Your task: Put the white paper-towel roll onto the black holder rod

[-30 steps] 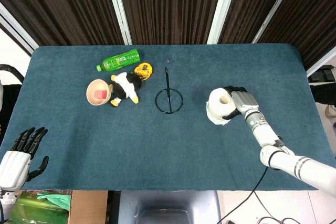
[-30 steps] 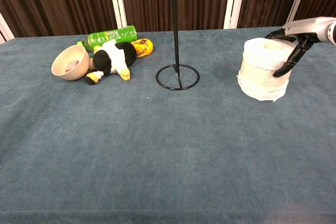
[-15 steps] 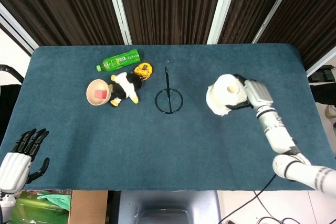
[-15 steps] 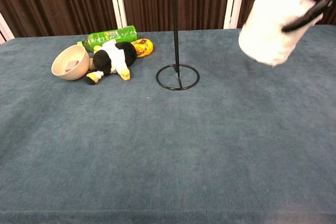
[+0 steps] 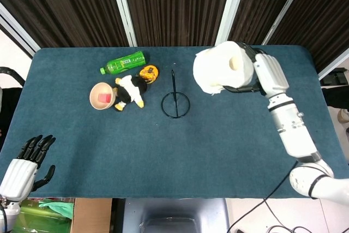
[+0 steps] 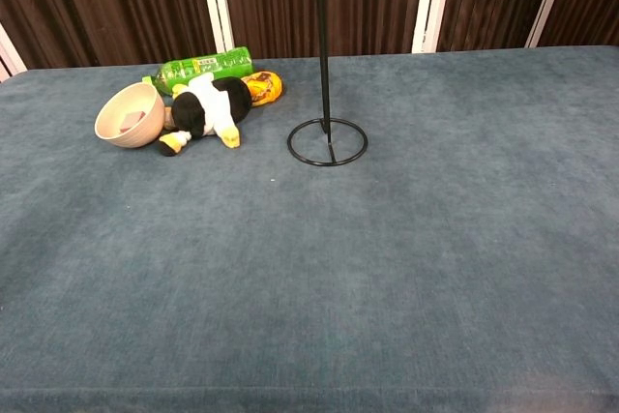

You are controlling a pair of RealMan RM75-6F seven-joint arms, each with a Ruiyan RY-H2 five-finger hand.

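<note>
While the right hand grips the white paper-towel roll with fingers wrapped round it, the roll hangs in the air to the right of the black holder rod, not on it. Rod stands upright on its ring base on the blue surface. Left hand sits well left of the rod, fingers apart, holding nothing.
</note>
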